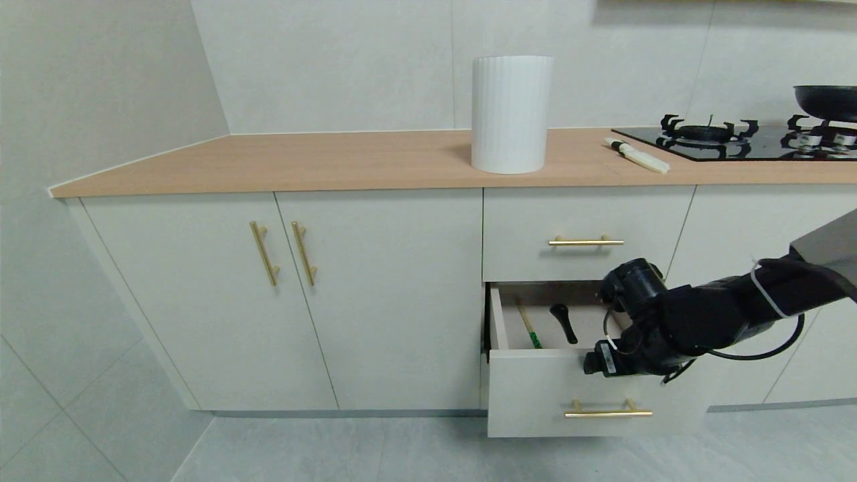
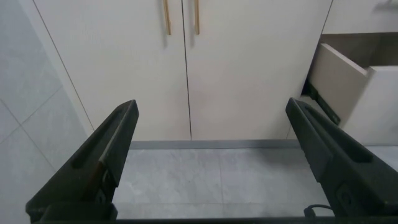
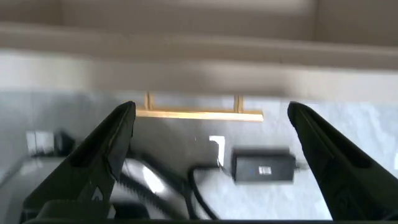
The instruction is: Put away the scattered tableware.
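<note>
**Utensil** (image 1: 636,155): pale, slim, dark band near its far end. It lies loose on the worktop (image 1: 301,161) near the front edge, between the canister (image 1: 511,114) and the hob (image 1: 736,144). Its long axis is slantwise, with the far end toward the back wall and the near end toward the front edge and the hob.

**Drawer** (image 1: 535,395): middle of three, pulled out. It holds a black spoon (image 1: 564,323) and a green stick (image 1: 529,326).

**Right claw** (image 3: 210,109): spread wide, nothing in it, poised over the drawer's front panel, above the brass handle (image 3: 199,114). The utensil lies almost straight above it, on the worktop.

**Left claw** (image 2: 211,106): spread wide, empty, low before the cupboard doors beside the drawer.

**Judgement:** the right arm is the nearer. It would need to rise and grip across the slant.
</note>
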Robot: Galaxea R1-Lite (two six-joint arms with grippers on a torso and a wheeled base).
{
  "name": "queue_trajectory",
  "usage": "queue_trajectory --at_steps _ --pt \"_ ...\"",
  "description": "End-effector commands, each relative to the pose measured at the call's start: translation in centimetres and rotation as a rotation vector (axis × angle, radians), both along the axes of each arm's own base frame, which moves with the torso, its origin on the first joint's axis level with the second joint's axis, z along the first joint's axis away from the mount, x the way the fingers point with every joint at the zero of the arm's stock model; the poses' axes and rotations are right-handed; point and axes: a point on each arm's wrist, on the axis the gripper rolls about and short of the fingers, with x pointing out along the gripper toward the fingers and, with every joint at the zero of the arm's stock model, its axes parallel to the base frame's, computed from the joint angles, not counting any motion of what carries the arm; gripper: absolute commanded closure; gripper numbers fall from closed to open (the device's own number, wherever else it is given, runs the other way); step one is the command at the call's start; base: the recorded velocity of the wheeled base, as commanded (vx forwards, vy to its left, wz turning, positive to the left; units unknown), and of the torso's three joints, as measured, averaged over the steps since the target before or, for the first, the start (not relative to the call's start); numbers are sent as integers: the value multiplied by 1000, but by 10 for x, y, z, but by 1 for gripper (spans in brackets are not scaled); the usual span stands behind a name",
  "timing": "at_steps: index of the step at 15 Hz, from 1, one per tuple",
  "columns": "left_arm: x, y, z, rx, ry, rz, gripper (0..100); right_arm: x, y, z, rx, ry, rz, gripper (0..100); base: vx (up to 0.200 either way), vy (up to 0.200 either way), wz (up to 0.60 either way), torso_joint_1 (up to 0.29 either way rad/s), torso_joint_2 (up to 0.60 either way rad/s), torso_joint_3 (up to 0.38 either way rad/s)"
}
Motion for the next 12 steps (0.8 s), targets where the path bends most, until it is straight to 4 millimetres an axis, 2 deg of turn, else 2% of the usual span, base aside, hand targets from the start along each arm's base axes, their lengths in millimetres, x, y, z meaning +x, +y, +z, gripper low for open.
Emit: queue_trajectory --at_steps 1,4,8,12 --pt "0 0 0 0 0 0 0 27 2 -16 2 -6 -18 0 0 0 0 0 0 0" --pt "0 0 0 0 0 0 0 46 4 -19 18 -44 -32 0 0 0 0 0 0 0" --pt "0 0 0 0 0 0 0 72 -2 -32 59 -186 -59 0 0 0 0 0 0 0" --pt "0 0 0 0 0 0 0 89 2 -53 95 -306 -68 0 0 0 0 0 0 0"
